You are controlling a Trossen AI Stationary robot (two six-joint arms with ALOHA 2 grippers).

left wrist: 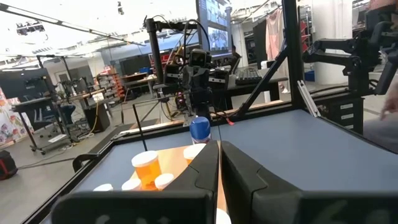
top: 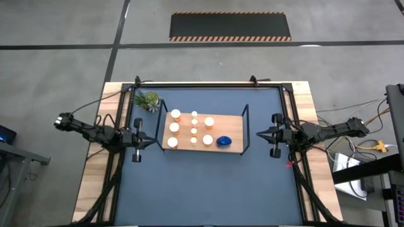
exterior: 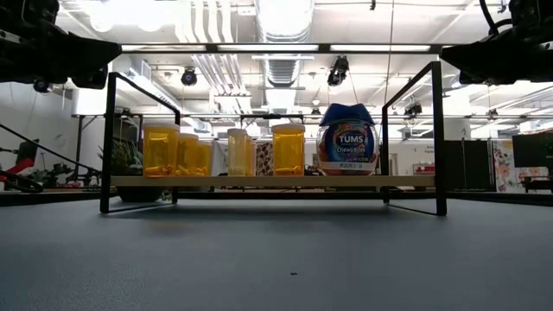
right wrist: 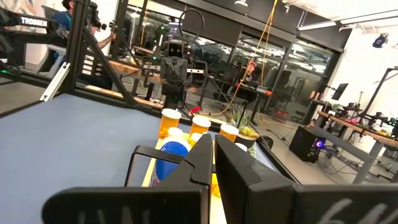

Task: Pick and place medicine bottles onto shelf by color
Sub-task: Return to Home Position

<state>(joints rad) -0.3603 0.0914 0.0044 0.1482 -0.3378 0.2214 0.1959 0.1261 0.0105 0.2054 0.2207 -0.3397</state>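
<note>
Bottles (top: 194, 131), round, white-capped, mostly amber plastic, one blue, stand on the pale wood shelf (top: 231, 126). My left gripper (top: 153, 140) and right gripper (top: 259, 133) flank its wire ends, jaws pressed closed.

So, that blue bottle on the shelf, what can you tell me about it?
The blue bottle is squat and rounded, bigger than the others, with a wide blue cap and a colourful label reading TUMS. It looks like plastic. It stands upright on the light-wood shelf, at its right end in the high view, close to its black wire frame. Only the board touches it; the nearest white-capped bottle stands apart.
</note>
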